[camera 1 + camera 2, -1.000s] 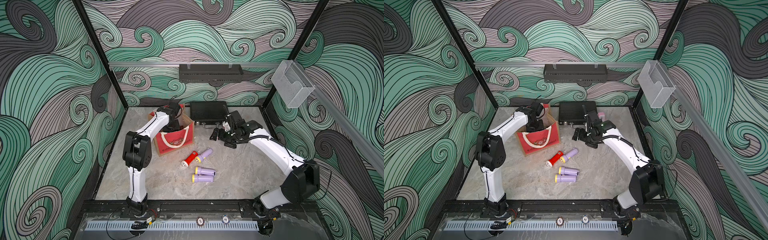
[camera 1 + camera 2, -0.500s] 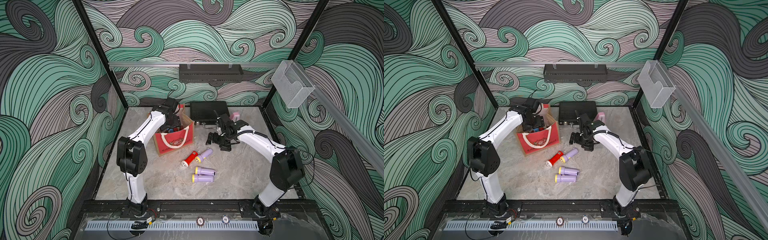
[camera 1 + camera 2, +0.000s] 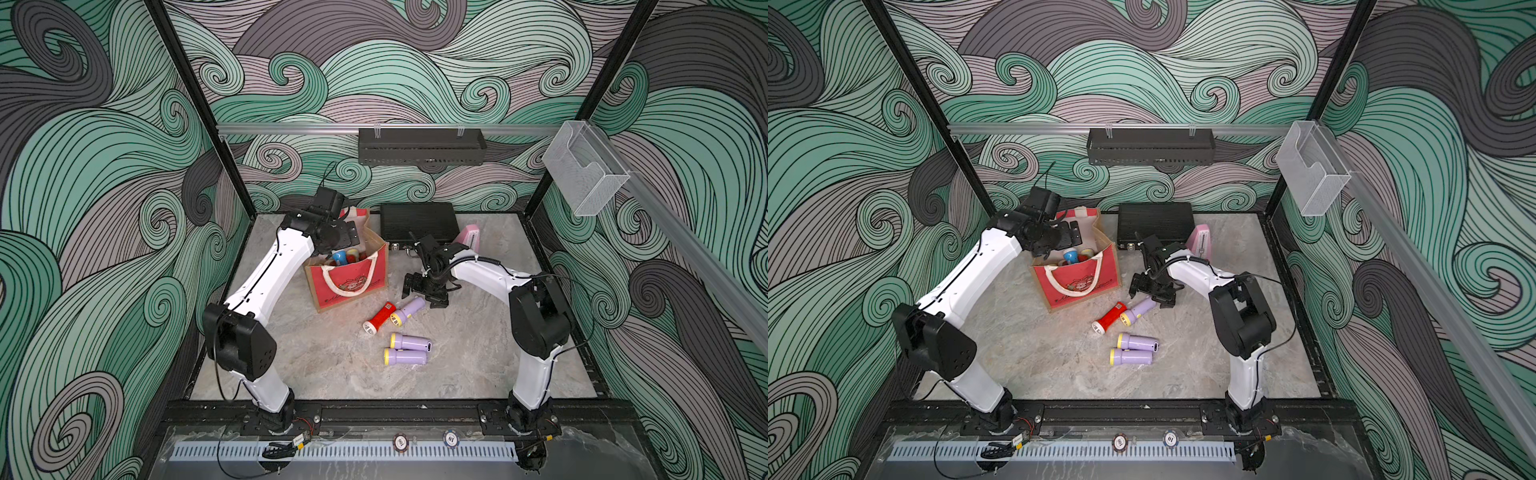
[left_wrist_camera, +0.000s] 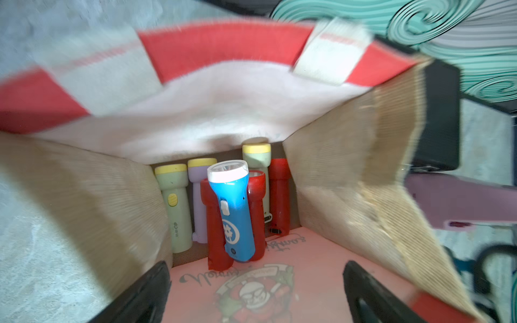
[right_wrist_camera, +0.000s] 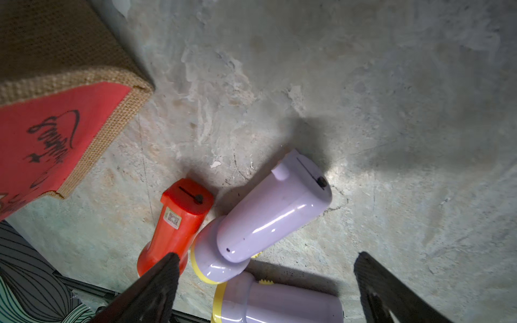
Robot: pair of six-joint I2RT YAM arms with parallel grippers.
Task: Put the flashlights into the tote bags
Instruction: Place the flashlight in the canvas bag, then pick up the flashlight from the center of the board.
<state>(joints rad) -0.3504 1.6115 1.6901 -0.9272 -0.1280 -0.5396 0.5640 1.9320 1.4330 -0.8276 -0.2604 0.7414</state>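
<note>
In front of the tote bag (image 3: 349, 286), two lilac flashlights (image 3: 409, 343) are lying side by side. Nearer the bag, the right gripper (image 3: 424, 296) is hovering, jaws wide, over a red flashlight (image 3: 379, 318) and a third lilac flashlight (image 3: 410, 308). Over the bag's mouth the left gripper (image 4: 260, 285) is hanging with jaws apart, empty, and a blue flashlight (image 4: 232, 212) is lying inside.

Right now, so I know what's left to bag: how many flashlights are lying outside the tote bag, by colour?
Red flashlight: 1
Lilac flashlights: 3
Total: 4
</note>
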